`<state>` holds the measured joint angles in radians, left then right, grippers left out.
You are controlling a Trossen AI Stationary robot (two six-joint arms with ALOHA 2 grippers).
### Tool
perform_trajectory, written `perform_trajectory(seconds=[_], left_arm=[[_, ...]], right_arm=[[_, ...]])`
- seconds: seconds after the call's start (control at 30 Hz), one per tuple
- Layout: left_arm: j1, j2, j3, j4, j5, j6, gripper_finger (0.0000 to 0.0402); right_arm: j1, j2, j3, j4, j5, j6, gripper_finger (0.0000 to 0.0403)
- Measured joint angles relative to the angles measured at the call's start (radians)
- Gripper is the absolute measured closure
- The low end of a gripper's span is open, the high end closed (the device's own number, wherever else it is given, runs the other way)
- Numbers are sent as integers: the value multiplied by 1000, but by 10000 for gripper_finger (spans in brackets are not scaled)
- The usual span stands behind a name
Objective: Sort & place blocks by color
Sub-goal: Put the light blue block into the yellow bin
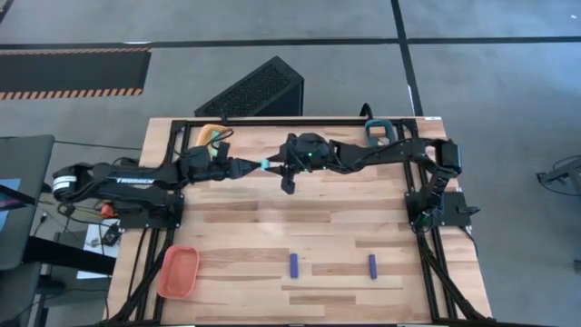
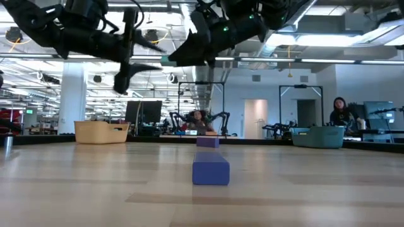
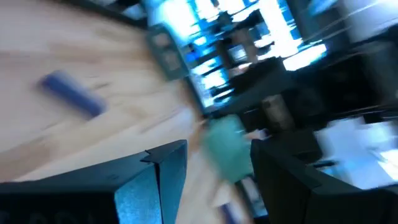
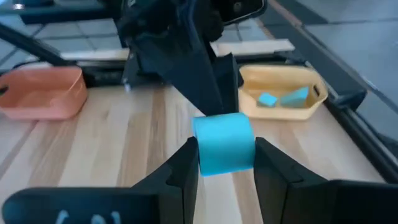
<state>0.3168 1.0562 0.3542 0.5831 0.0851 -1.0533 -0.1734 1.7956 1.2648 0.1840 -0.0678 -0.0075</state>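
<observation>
A light cyan block hangs above the far middle of the table, between my two grippers, which meet tip to tip. My right gripper comes in from the table's right and is shut on the block. My left gripper comes from the left and stands open. Its fingers are at the block's other end. Two dark blue blocks lie flat near the table's front edge. One of them also shows in the left wrist view. My right gripper pinches the cyan block by two opposite sides between its two fingers. The fingers come nearly level from the table's right. The block is lifted clear of the table. My left gripper's fingers stand around the block's far end; I cannot tell whether they touch it.
A yellow tray holding two cyan pieces sits at the far left. An orange tray sits at the near left corner, and a teal tray at the far right. Bare wood lies between the arms and the blue blocks.
</observation>
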Motion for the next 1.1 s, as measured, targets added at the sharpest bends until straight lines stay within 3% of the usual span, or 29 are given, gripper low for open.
perform_trajectory(seconds=[0.17, 0.4, 0.5, 0.77, 1.0, 1.1], left_arm=[[-1, 56, 0, 131, 40, -35, 237], [8, 93, 1, 137, 109, -92, 239], [16, 91, 1, 146, 120, -93, 260], [48, 89, 1, 173, 127, -114, 364], [88, 89, 1, 171, 191, -61, 367], [135, 89, 5, 162, 224, -41, 364]], right_arm=[[2, -1, 0, 8, 4, -1, 274], [13, 0, 0, 19, 54, -69, 274], [17, 0, 0, 17, 67, -111, 274], [32, 0, 1, 36, 87, -194, 273], [34, 0, 0, 41, 98, -219, 268], [35, 3, 1, 48, 175, -196, 246]])
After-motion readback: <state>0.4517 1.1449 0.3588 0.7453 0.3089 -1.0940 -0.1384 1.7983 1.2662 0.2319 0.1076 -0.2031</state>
